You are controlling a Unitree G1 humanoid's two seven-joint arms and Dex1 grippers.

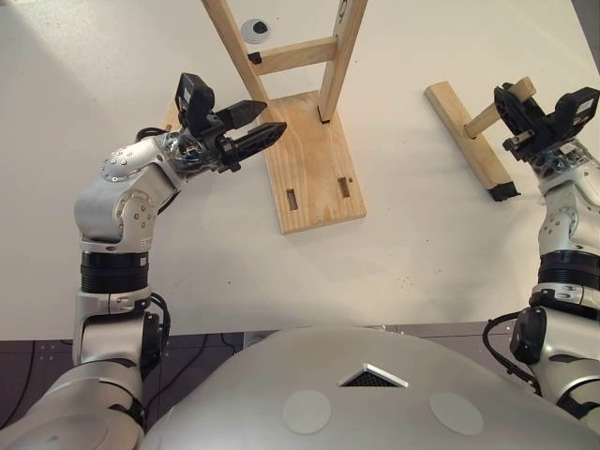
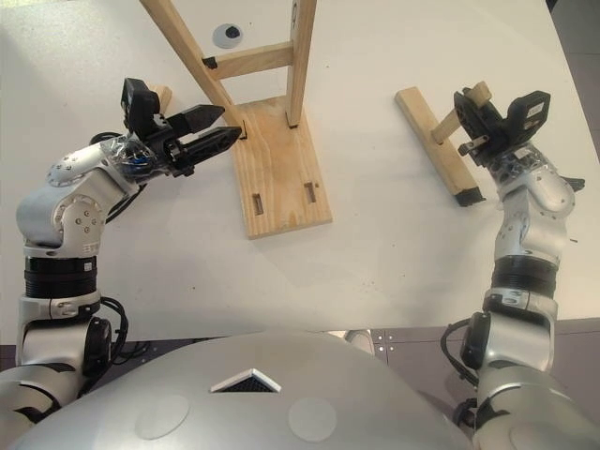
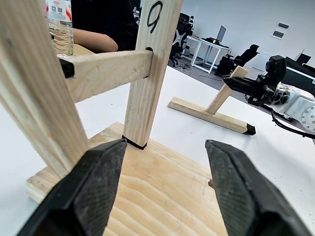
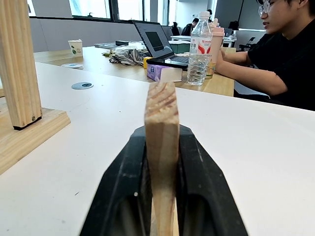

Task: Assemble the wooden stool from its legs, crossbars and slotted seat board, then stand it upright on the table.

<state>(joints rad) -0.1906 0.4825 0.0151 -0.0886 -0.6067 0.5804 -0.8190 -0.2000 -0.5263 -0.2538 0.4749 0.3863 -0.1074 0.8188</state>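
Right gripper, we note, clenched on crossbar; left gripper gaping beside seat board; grommet far behind legs

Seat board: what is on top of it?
Two legs joined by a crossbar stand at the seat board's far end; two near slots are empty. Their buried ends are hidden.

A grey disc lies far on the white table; a desk beyond holds a laptop, bottle and cup
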